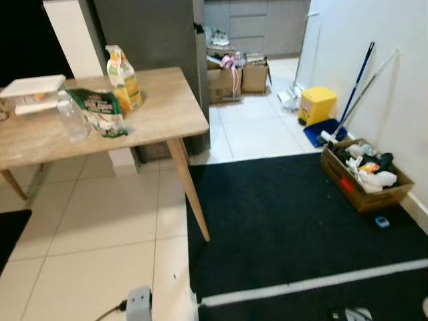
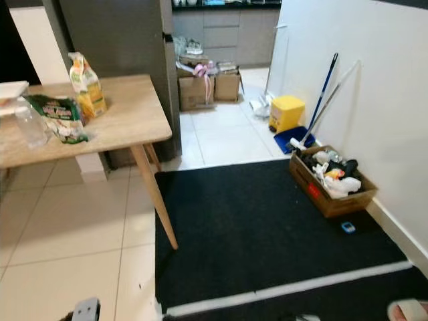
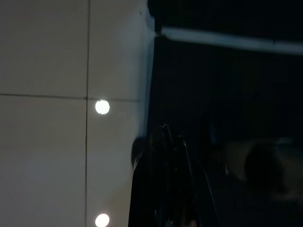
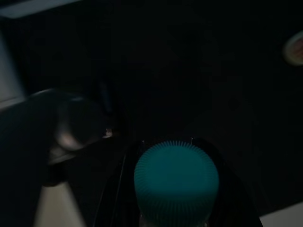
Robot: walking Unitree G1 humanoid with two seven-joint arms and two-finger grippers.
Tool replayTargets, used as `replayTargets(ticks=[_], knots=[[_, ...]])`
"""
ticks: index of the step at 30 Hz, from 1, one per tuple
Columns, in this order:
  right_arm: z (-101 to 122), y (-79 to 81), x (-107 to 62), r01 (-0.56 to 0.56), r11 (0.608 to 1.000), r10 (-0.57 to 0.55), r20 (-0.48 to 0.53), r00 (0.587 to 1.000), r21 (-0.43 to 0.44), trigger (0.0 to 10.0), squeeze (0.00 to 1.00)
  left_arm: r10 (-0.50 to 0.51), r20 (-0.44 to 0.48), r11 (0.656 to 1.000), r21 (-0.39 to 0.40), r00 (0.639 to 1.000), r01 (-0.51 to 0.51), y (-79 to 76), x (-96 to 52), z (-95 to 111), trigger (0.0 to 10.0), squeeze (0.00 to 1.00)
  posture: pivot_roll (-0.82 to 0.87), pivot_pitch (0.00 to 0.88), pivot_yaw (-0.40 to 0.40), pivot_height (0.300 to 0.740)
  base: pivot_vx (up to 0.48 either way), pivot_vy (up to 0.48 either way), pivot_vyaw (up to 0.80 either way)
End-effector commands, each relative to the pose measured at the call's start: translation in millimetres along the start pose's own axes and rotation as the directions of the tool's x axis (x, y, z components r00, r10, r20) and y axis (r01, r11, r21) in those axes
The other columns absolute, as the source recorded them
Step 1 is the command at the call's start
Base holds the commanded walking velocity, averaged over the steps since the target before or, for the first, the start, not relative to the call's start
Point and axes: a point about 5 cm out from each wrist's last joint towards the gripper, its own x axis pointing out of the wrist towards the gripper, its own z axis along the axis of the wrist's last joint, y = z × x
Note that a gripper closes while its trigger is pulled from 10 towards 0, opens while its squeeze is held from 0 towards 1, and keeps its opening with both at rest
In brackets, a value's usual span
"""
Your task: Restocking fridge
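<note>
- Wooden desk [image 1: 160, 114] at upper left, one slanted leg planted at the edge of a black rug [image 1: 287, 214] that bears a white stripe [image 1: 314, 284].
- On the desk: yellow-and-green juice pouch [image 1: 122, 77] standing upright, green snack bag [image 1: 99, 110] lying flat just beside it, clear plastic bottle [image 1: 72, 117] touching the bag's left side, white lidded container [image 1: 32, 90] at the desk's left end.
- Behind the desk, tall dark grey fridge [image 1: 154, 33], door closed; cardboard boxes [image 1: 237, 77] on the tile floor [image 1: 100, 221] past it.
- Along the right wall: yellow bin [image 1: 316, 105], blue dustpan [image 1: 324, 132], leaning mop handles [image 1: 361, 83], open cardboard box of odds and ends [image 1: 364, 175], small blue object [image 1: 382, 222] on the rug near it.
- Right gripper [image 4: 175, 217] low over the dark rug, a teal ribbed bottle cap [image 4: 176, 177] sitting right between its fingers, close against the wrist camera; clamped on the bottle below that cap, as far as the dim view allows.
- Left gripper [image 3: 165, 184] hanging idle over the seam between tile floor and rug, fingers drawn together with nothing between them.
- Desk goods well apart from both grippers.
</note>
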Motion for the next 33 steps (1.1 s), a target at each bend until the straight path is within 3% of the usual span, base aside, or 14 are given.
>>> replayTargets(ticks=[1,22,33], knots=[[-0.9,-1.8,-0.2,0.004,1.000,-0.004,-0.009,1.000,0.003,10.0,0.00,-0.005,0.007,1.000,0.011,1.000,0.005,-2.1,1.4,5.0,10.0,0.00,-0.08,0.000,0.053,0.740,0.000,0.000,-0.79],[-1.3,-2.1,-0.3,0.004,1.000,-0.004,-0.007,1.000,-0.010,10.0,0.00,-0.013,0.013,1.000,0.013,1.000,0.012,-2.7,1.5,6.1,10.0,0.00,-0.08,0.000,0.052,0.740,0.000,0.000,-0.79],[0.7,-1.2,-0.1,0.002,1.000,-0.002,0.005,1.000,-0.012,10.0,0.00,-0.040,0.021,0.999,0.028,0.999,0.039,-5.1,1.8,7.6,10.0,0.00,-0.08,0.000,0.051,0.740,0.000,0.000,0.00]])
